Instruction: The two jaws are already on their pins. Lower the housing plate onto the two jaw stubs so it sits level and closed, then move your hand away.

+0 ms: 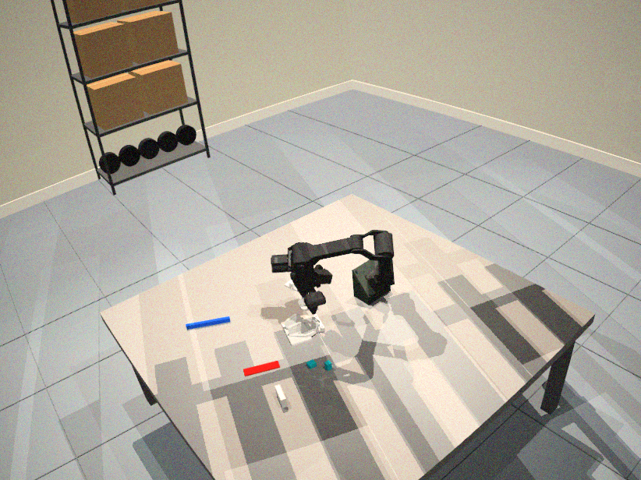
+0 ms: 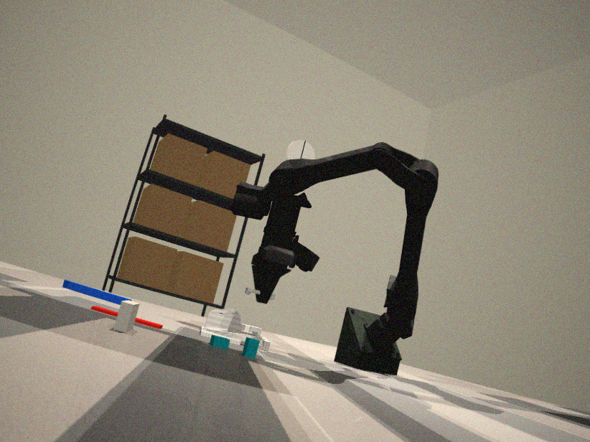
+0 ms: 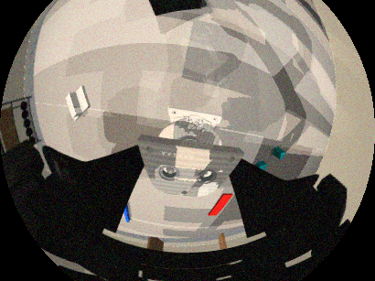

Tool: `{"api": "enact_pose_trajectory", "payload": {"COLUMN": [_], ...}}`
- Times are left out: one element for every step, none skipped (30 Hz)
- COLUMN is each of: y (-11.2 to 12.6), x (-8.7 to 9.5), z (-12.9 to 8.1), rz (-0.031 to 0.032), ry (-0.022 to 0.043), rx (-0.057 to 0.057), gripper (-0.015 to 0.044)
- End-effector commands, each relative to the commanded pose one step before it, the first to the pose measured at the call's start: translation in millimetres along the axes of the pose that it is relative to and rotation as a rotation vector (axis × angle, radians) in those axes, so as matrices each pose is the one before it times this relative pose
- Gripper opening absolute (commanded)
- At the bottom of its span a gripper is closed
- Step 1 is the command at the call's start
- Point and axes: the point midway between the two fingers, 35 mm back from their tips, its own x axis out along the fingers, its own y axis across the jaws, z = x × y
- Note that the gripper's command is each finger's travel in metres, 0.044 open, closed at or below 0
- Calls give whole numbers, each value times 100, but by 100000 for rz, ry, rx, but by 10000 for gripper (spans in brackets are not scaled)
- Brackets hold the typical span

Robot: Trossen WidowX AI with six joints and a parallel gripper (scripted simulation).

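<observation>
My gripper is shut on the housing plate, a pale plate with two round holes, held across its width. The plate hangs roughly level above the table. The white base assembly stands on the table below it; there is a gap between the two in the exterior view. In the wrist view the plate covers much of the base. The two jaws and their stubs are too small and too hidden to tell apart.
Two teal blocks lie beside the base. A red bar, a blue bar and a white block lie farther off. A white angled piece stands on the base's other side.
</observation>
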Motion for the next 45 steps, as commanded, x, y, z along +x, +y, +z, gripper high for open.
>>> {"api": "enact_pose_trajectory", "payload": {"y": [-436, -168, -127, -76, -25, 0, 0, 0, 0, 0, 0, 0, 0, 0, 0, 0, 0, 0, 0, 0, 0, 0, 0, 0, 0, 0, 0, 0, 0, 0, 10, 0, 0, 0, 0, 0, 0, 0, 0, 0, 1, 1, 2, 3, 2], "x": [2, 3, 4, 3, 1, 0, 0, 0, 0, 0, 0, 0, 0, 0, 0, 0, 0, 0, 0, 0, 0, 0, 0, 0, 0, 0, 0, 0, 0, 0, 0, 0, 0, 0, 0, 0, 0, 0, 0, 0, 28, 84, 139, 167, 167], "z": [522, 247, 191, 115, 38, 0, 0, 0, 0, 0, 0, 0, 0, 0, 0, 0, 0, 0, 0, 0, 0, 0, 0, 0, 0, 0, 0, 0, 0, 0, -12, 0, 0, 0, 0, 0, 0, 0, 0, 0, -3, -10, -16, -18, -17], "rz": [-398, -8, -6, -4, -1, 0, 0, 0, 0, 0, 0, 0, 0, 0, 0, 0, 0, 0, 0, 0, 0, 0, 0, 0, 0, 0, 0, 0, 0, 0, 0, 0, 0, 0, 0, 0, 0, 0, 0, 0, 3, 7, 12, 13, 12], "ry": [39, -12, -9, -6, -2, 0, 0, 0, 0, 0, 0, 0, 0, 0, 0, 0, 0, 0, 0, 0, 0, 0, 0, 0, 0, 0, 0, 0, 0, 0, 1, 0, 0, 0, 0, 0, 0, 0, 0, 0, 2, 6, 9, 10, 10], "rx": [83, 9, 7, 4, 1, 0, 0, 0, 0, 0, 0, 0, 0, 0, 0, 0, 0, 0, 0, 0, 0, 0, 0, 0, 0, 0, 0, 0, 0, 0, 18, 0, 0, 0, 0, 0, 0, 0, 0, 0, 0, 1, 2, 2, 2], "gripper": [351, 351, 351, 351, 351, 351, 351, 351, 351, 351, 351, 351, 351, 351, 351, 351, 351, 351, 351, 351, 351, 351, 351, 351, 351, 351, 351, 351, 351, 351, 351, 351, 351, 351, 351, 351, 351, 351, 351, 351, 351, 351, 351, 351, 351]}}
